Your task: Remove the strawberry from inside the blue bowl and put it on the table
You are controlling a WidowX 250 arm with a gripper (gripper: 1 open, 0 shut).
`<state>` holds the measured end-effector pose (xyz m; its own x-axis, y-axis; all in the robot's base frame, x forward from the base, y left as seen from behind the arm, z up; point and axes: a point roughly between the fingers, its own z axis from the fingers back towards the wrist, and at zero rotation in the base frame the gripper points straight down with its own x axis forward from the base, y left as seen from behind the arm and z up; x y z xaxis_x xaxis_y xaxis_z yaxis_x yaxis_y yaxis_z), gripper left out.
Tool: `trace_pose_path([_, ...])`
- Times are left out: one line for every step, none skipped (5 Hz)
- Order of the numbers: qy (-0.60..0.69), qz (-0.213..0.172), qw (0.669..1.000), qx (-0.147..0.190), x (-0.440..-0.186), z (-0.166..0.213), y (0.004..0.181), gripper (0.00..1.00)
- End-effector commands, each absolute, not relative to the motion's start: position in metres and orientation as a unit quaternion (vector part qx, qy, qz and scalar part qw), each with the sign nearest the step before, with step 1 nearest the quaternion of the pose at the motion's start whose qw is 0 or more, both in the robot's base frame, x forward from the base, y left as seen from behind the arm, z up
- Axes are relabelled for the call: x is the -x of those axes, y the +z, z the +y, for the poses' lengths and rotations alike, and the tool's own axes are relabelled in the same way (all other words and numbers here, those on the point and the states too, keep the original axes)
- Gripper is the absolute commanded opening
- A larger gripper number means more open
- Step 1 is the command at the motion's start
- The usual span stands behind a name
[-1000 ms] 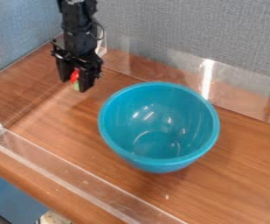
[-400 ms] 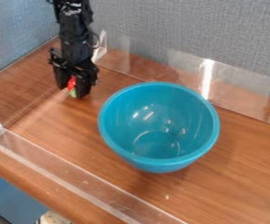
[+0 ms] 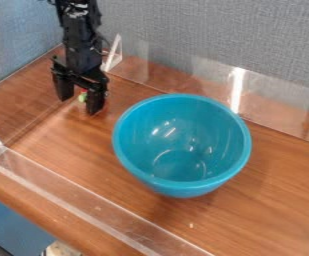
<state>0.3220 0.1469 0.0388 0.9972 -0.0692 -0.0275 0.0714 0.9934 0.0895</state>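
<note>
The small red strawberry (image 3: 83, 99) with its green top rests on the brown wooden table (image 3: 57, 150) at the back left. My black gripper (image 3: 81, 94) points straight down over it, open, one finger on each side of the berry. The big teal-blue bowl (image 3: 184, 143) stands to the right of the gripper, nearer the camera, and its inside shows nothing but reflections.
Clear acrylic barriers run along the table's front-left edge (image 3: 77, 200) and its back-right edge (image 3: 270, 95). A grey-blue wall (image 3: 210, 30) rises behind the table, close behind the arm.
The gripper sank a little and shifted left with the strawberry, then its jaws opened, leaving the berry on the table. The bowl has not moved.
</note>
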Motion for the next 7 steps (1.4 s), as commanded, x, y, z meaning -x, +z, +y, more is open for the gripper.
trace_pose_path([-0.024, -0.020, 0.998, -0.057, -0.325, 0.156, 0.063, 1.00])
trace_pose_path([-0.021, -0.024, 0.998, -0.056, -0.323, 0.156, 0.066, 1.00])
trace_pose_path([-0.019, -0.029, 0.998, -0.054, -0.321, 0.157, 0.070, 1.00])
trace_pose_path([-0.017, -0.034, 0.998, -0.053, -0.320, 0.157, 0.073, 1.00])
trace_pose_path([-0.015, -0.037, 0.998, -0.051, -0.320, 0.157, 0.074, 1.00])
trace_pose_path([-0.013, -0.037, 0.998, -0.049, -0.319, 0.157, 0.074, 1.00])
trace_pose_path([-0.011, -0.037, 0.998, -0.047, -0.319, 0.157, 0.073, 1.00])
